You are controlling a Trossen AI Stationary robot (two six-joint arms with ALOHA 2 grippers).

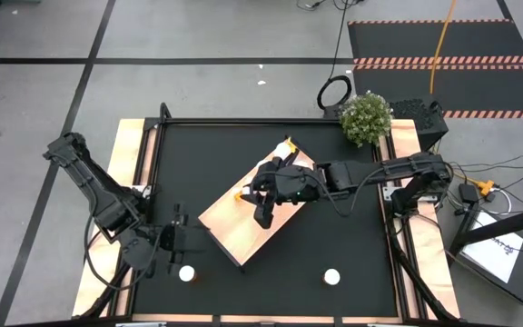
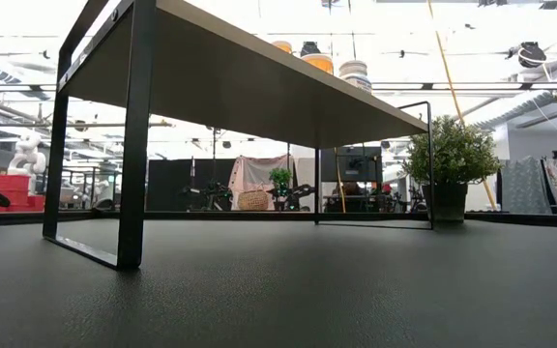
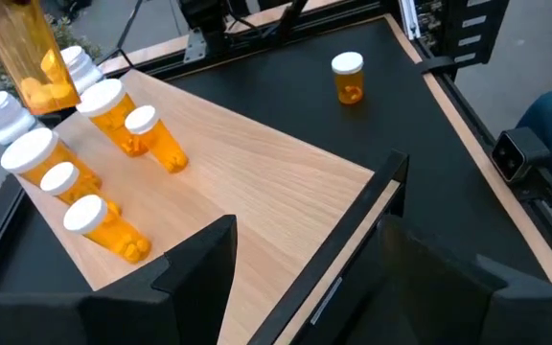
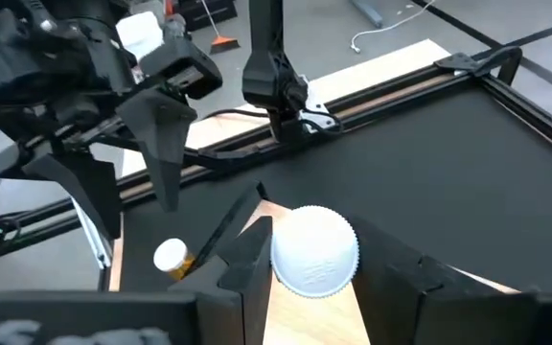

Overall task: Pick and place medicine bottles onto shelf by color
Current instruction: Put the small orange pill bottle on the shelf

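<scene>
Gripping a white-capped bottle between its fingers, the right gripper hangs over the shelf at the mat's centre. In the left wrist view that bottle shows orange, raised above a cluster of orange bottles on the board's far part. The left gripper, jaws parted and empty, hovers at about eight o'clock from the shelf, just beside its near corner. One bottle stands on the mat just by that gripper; another stands at about five o'clock from the shelf. A plant sits at one o'clock.
</scene>
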